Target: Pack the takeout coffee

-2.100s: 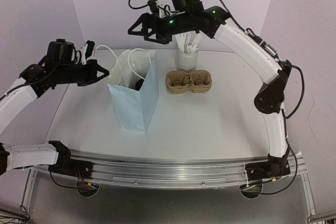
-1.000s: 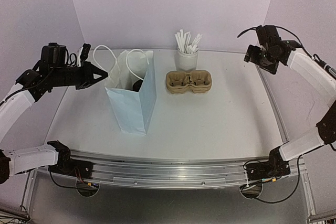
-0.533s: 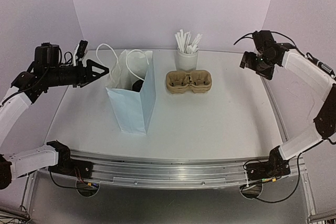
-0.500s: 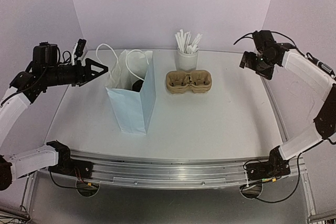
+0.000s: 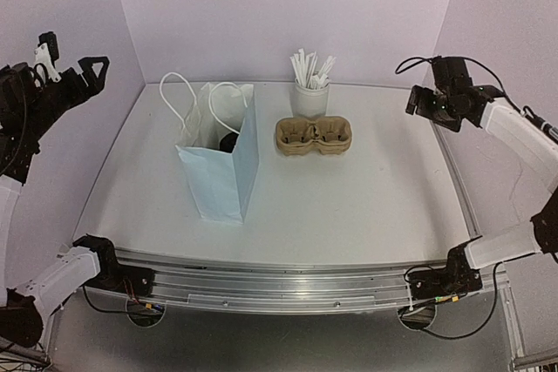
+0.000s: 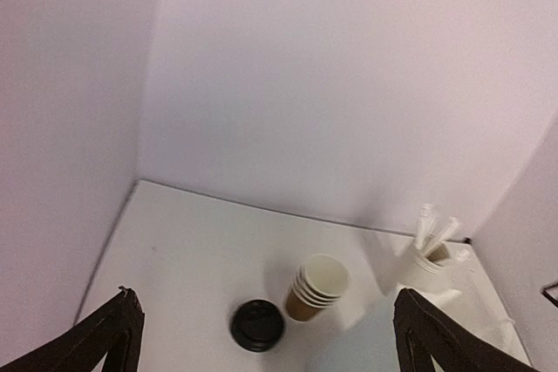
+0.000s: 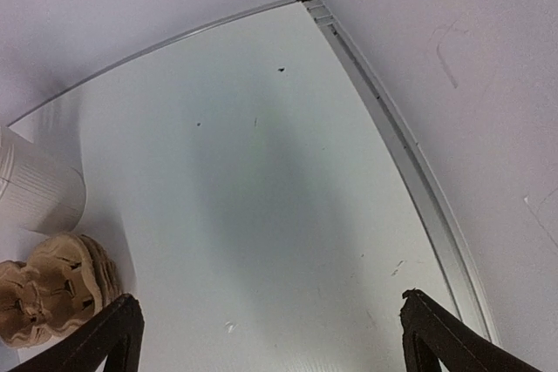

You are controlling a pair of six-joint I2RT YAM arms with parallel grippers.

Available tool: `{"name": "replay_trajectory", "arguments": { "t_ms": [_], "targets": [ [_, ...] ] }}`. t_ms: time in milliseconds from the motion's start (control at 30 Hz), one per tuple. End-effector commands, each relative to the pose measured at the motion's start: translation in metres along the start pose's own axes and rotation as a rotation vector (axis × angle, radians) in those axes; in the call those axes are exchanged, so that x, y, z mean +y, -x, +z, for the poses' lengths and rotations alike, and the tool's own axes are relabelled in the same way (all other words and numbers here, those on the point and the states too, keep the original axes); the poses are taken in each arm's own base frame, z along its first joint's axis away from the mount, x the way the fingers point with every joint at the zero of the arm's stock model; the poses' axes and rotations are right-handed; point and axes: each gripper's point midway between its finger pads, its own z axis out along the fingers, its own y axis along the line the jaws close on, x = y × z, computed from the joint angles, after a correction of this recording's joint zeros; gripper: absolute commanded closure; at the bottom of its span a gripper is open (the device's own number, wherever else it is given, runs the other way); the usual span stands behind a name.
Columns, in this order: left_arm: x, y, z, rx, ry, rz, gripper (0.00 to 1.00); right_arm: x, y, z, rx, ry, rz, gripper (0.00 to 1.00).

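While left tool and right tool gape wide, we see neither holding anything.
Stacked kraft cups stand on worktop, black lid lying just beside them.

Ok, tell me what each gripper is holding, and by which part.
Nothing is held. The left gripper and the right gripper both stand open and empty.

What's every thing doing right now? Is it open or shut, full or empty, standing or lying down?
Left pincer: open, holding nothing.
Right pincer: open, holding nothing.
Paper bag: standing upright, top open.
Brown cups: stacked inside each other, standing, no lid on.
Black lid: lying flat beside the cups.
Cup carrier: both holes empty.
White cup: upright, full of straws.
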Motion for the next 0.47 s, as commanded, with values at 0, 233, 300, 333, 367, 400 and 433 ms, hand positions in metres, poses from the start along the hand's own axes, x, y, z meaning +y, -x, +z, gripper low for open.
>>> {"name": "replay_trajectory", "arguments": {
  "t_ms": [0,233,300,333,367,400,433],
  "targets": [
    [0.081,-0.041,0.016,0.058,0.312,-0.053,0.00,-0.057,0.010,-0.015,-0.210,-0.227,0.008,0.02],
    [0.135,-0.147,0.049,0.225,0.371,-0.097,0.00,-0.080,-0.037,0.011,-0.170,-0.324,-0.006,0.02],
    [0.145,-0.167,0.056,0.237,0.372,-0.056,0.00,-0.080,-0.042,0.018,-0.154,-0.330,-0.003,0.02],
    [0.149,-0.175,0.058,0.241,0.374,-0.032,0.00,-0.078,-0.044,0.021,-0.144,-0.327,-0.003,0.02],
    [0.153,-0.184,0.060,0.250,0.379,-0.009,0.00,-0.076,-0.046,0.024,-0.136,-0.320,-0.007,0.03],
    [0.156,-0.189,0.060,0.255,0.384,0.008,0.00,-0.074,-0.046,0.026,-0.132,-0.312,-0.008,0.04],
    [0.159,-0.195,0.061,0.255,0.382,0.030,0.00,-0.073,-0.045,0.027,-0.136,-0.307,-0.004,0.03]
  ]
}}
